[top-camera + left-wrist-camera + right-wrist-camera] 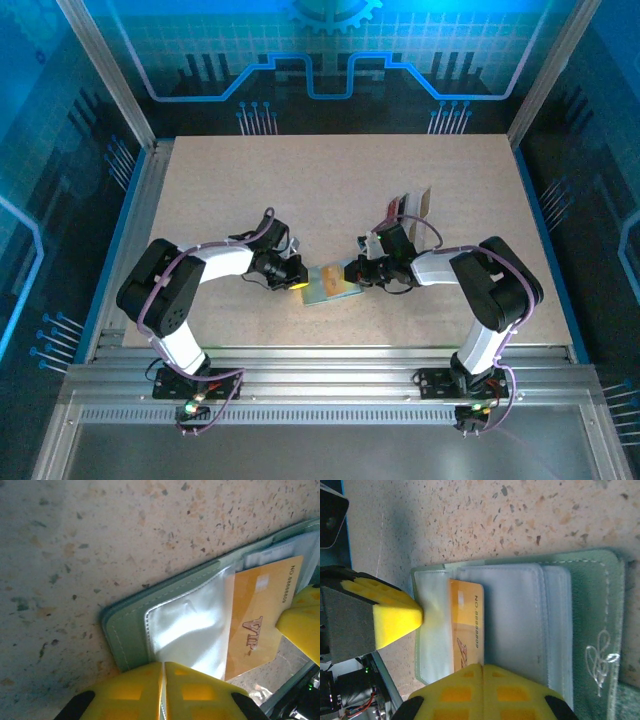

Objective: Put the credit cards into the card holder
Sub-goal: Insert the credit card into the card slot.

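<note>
Pins card holder (125, 630) under slightly open left gripper (163, 672); presses on gold card (465, 625), partly tucked inside, with clenched right gripper (481, 672).

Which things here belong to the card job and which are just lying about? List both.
Job: card holder, gold VIP card partly in its pocket, loose cards by the right arm.
Not the job: table, metal frame, blue backdrop.

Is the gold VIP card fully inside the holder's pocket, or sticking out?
Partly in: one edge of the gold card sits under the card holder pocket lining; most of its face shows.
</note>
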Available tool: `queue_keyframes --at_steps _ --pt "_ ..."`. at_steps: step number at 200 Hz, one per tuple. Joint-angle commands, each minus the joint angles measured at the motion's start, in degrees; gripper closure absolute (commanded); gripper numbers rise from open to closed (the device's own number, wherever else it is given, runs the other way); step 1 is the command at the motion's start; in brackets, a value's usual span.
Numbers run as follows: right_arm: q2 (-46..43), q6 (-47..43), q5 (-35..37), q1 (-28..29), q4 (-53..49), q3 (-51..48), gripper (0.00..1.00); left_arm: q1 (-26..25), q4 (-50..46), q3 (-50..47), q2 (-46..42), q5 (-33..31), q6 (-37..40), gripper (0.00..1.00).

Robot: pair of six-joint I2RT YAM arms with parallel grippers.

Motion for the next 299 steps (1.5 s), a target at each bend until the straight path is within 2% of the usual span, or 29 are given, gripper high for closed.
queue_keyframes --at_steps 1,74,152,196,223,255,299 --pt "-0.2 1.7 -0.6 1.0 -2.6 0.3 1.0 0.3 -0.6 -1.7 0.7 -0.8 0.5 0.89" --pt "0.7 3.5 0.4 3.0 -2.3 0.9 1.0 0.3 0.1 -2.9 0.2 -0.9 0.2 0.89" --pt "-1.6 0.5 2.1 5.4 -3.1 0.6 1.0 0.3 -0.1 -2.8 0.0 -1.0 0.2 0.89" --pt "-2.3 -3.3 0.4 5.2 -2.7 -0.5 1.0 0.5 -1.4 -1.8 0.3 -0.4 -0.2 0.88" --pt "-2.1 -4.7 -1.1 4.6 -1.0 -1.4 1.0 2.7 1.3 -3.1 0.7 3.6 -2.6 0.88" --pt "-1.8 -5.9 -2.7 4.0 1.5 -2.2 1.0 2.9 -1.7 -1.5 -2.0 2.4 -1.6 0.86" --pt "0.1 -6.6 -5.0 3.7 4.7 -2.5 1.0 3.0 -2.2 -1.1 -1.3 2.8 -1.4 0.86"
